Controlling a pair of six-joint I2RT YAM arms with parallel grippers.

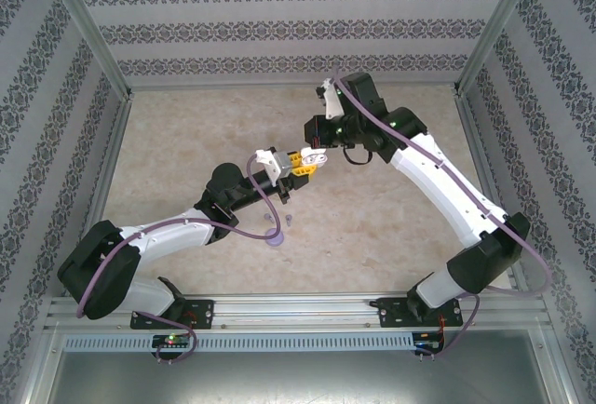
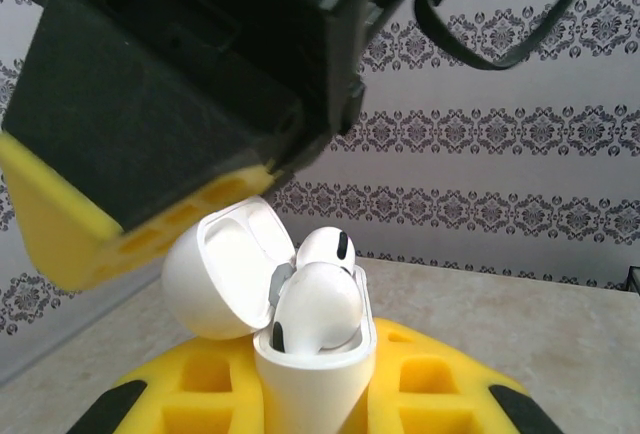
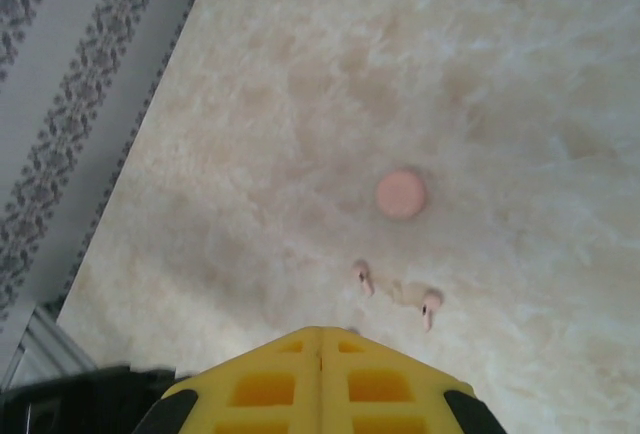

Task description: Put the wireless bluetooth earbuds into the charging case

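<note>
- Left fingers (image 2: 430,379): closed on the lower body of a white charging case (image 2: 315,384), which stands upright between the yellow pads, raised above the bench (image 3: 500,104).
- Case lid (image 2: 225,269): hinged open and tipped back to the left.
- White earbuds: two sit in the open case, heads showing above the rim. One (image 2: 318,304) is at the front and the other (image 2: 328,249) is behind it. How fully they are seated cannot be told.
- Right fingers (image 3: 300,354): shut pad against pad, with nothing between them. In the left wrist view one pad (image 2: 60,224) hangs just above and to the left of the open lid. Whether it touches the lid cannot be told.
- Purple earbuds: two lie loose on the bench below the right fingers, one (image 3: 362,277) left of the other (image 3: 430,306), near each other but apart.
- Purple case (image 3: 401,194): a round case on the bench just beyond the purple pair, beside the left forearm.
</note>
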